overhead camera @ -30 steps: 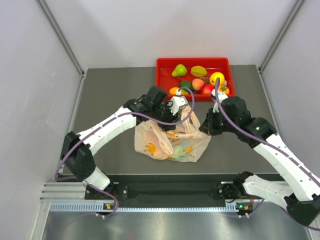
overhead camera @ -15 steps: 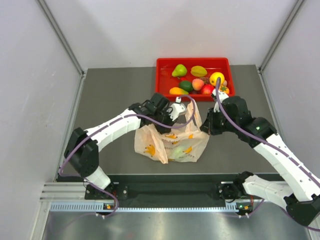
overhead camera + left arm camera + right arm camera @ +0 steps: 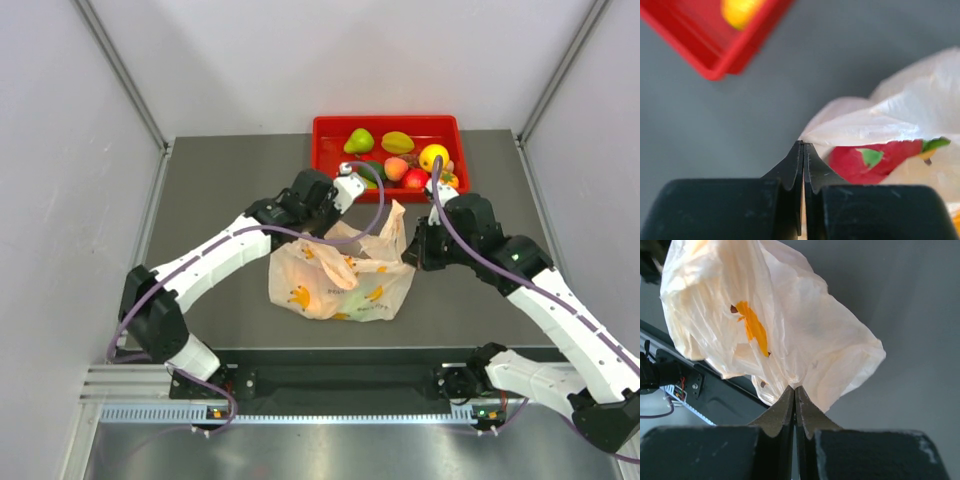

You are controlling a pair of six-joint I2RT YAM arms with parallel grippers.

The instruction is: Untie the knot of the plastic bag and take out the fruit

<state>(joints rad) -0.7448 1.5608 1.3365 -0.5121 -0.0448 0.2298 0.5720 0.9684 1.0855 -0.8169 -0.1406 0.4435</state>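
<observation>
With the left gripper (image 3: 802, 144) and right gripper (image 3: 795, 388) each pinched shut on the plastic bag (image 3: 340, 278), lying on the table (image 3: 220, 200) before the tray (image 3: 385, 121) with fruit (image 3: 860, 162) inside, draw them apart slowly, lest thin film tear; no knot is discernible

Crinkly, translucent plastic bag (image 3: 335, 285)

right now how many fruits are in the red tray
7 visible in the red tray: green pear and starfruit at the back, yellow one, peach, red one, orange one, dark green one; left gripper may hide more
</observation>
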